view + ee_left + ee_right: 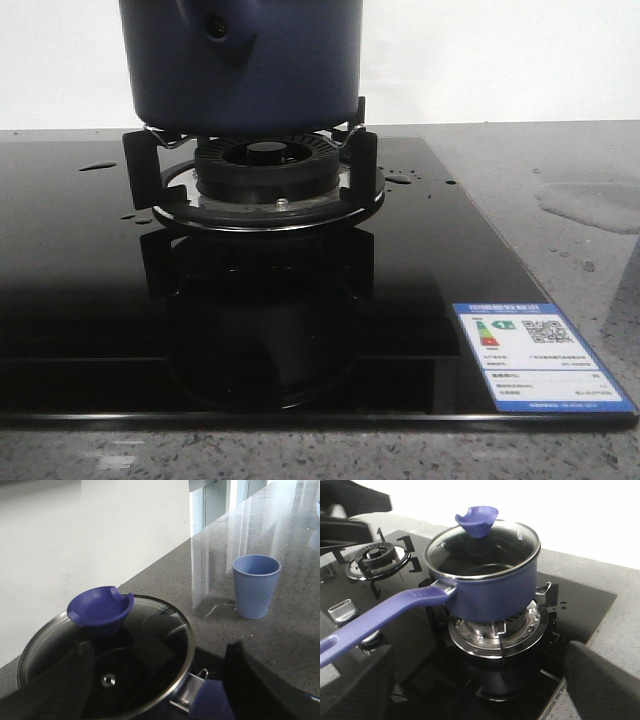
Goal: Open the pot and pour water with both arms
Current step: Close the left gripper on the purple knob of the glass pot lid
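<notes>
Black glass hob (90, 300) on the grey surface (560, 170) carries the pot (495, 587) on its burner, lid (482, 547) on. Both hands gape wide, empty — left hand (157, 680) near the knob (100, 609). A skewed grip could slide the lid; spilled drops (400, 178) invite slipping.

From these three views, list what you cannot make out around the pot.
- Front view: the pot is cut off by the top edge, so its lid is out of frame.
- Right wrist view: glare on the glass lid hides any water level.
- Left wrist view: the inside of the blue cup is hidden by its wall.
- Both end effectors: only blurred finger edges show.
</notes>
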Controlling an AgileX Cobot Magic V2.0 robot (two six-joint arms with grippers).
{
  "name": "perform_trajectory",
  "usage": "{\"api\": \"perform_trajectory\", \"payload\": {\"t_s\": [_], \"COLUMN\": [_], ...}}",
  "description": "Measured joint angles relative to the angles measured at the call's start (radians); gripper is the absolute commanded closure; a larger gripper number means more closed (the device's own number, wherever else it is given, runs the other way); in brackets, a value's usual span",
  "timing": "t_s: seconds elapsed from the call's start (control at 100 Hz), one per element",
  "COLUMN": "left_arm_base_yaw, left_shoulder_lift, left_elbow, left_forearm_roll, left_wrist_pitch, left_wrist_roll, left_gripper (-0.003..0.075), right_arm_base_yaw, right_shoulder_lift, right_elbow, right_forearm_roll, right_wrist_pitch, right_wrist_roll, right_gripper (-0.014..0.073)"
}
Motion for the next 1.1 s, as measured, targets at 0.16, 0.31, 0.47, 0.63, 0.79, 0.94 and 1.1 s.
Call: {"api": "perform_trajectory", "payload": {"t_s": [0.16,0.31,0.47,0.63,0.79,0.94,1.1], "left_arm_base_yaw": [-0.002,-0.002,-0.027,-0.063,-0.079,-0.079,-0.079], "left_shoulder_lift": [0.155,0.286,0.373,0.423,0.462,0.496,0.497], "left_elbow": [-0.123,-0.21,-0.253,-0.271,-0.274,-0.276,-0.276], "left_forearm_roll": [-0.03,-0.032,-0.032,-0.049,-0.121,-0.173,-0.219], "left_wrist_pitch": [0.011,0.019,0.021,0.021,0.021,0.017,0.017], "left_wrist_roll": [0.033,0.037,0.048,0.128,0.168,0.172,0.172], "left_gripper": [0.0154,0.0088,0.0088,0.0089,0.009,0.0123,0.0251], "right_arm_base_yaw": [0.0,0.0,0.0,0.0,0.0,0.0,0.0], "right_shoulder_lift": [0.0,0.0,0.0,0.0,0.0,0.0,0.0], "right_elbow": [0.0,0.0,0.0,0.0,0.0,0.0,0.0], "right_forearm_roll": [0.002,0.002,0.002,0.002,0.002,0.002,0.002], "right_wrist_pitch": [-0.009,-0.013,-0.02,-0.024,-0.025,-0.025,-0.025], "right_wrist_roll": [0.0,-0.002,-0.002,-0.002,-0.002,-0.002,-0.002], "right_gripper": [-0.003,-0.003,-0.003,-0.003,-0.003,-0.003,-0.003]}}
